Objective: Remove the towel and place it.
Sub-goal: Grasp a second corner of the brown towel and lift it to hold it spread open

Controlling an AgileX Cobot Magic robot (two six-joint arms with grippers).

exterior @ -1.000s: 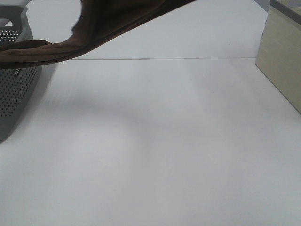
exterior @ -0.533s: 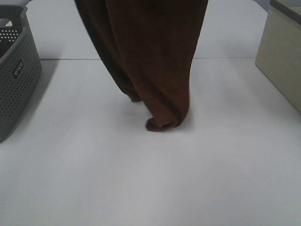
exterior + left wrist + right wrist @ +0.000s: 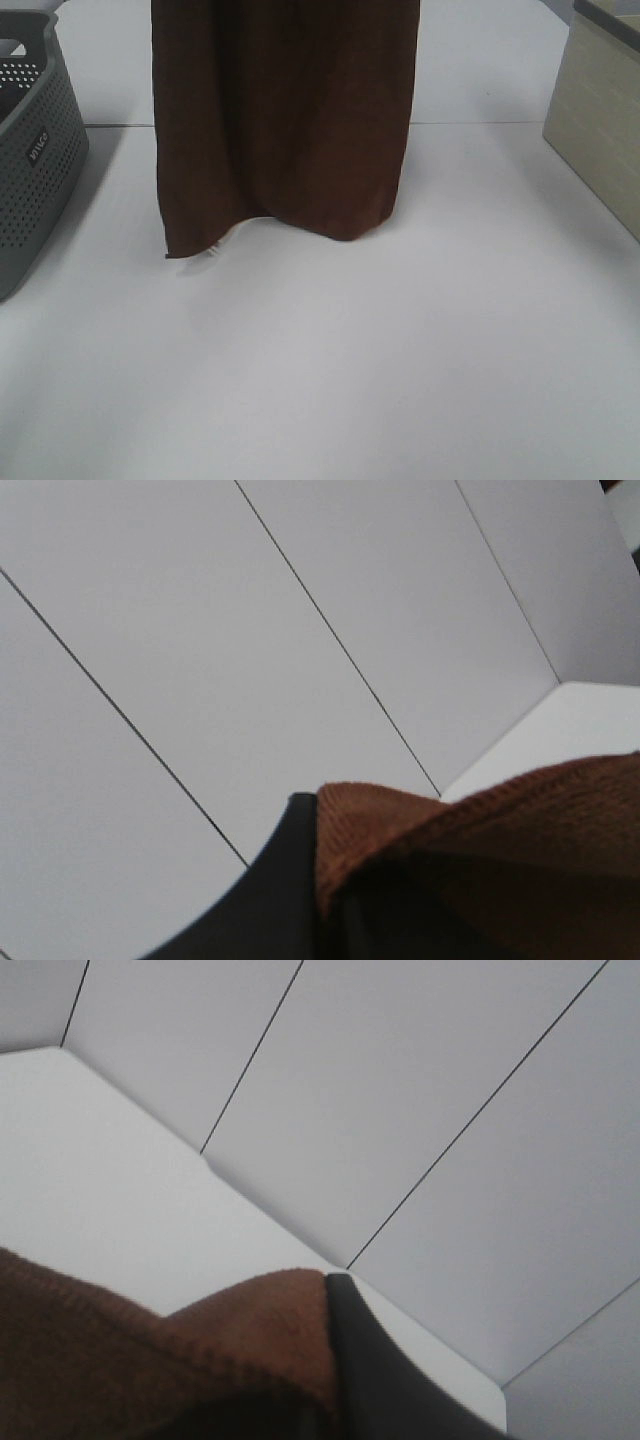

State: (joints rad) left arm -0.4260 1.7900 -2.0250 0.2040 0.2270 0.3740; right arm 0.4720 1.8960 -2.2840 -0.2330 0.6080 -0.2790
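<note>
Towel [image 3: 285, 120] was hanging like a dark brown curtain in the high view, its top running out of frame and its bottom hem down at the white surface [image 3: 400, 380], roughly between the two containers. Hem looked like it met the surface on the right side, but I couldn't say for sure. Small white tag [image 3: 213, 250] poked out near the lower left corner.

Grey perforated basket [image 3: 40, 170] sat at the left edge, just beside the cloth and not touching it. Only a sliver of the inside showed, so no idea what was in it. Beige box [image 3: 600, 130] with a dark rim stood at the right edge, well apart from the towel, inside hidden.

Left tool [image 3: 320, 880] was pinching a bunched bit of the terry cloth against its dark finger. Right tool [image 3: 335, 1360] was clamped on the cloth the same way
</note>
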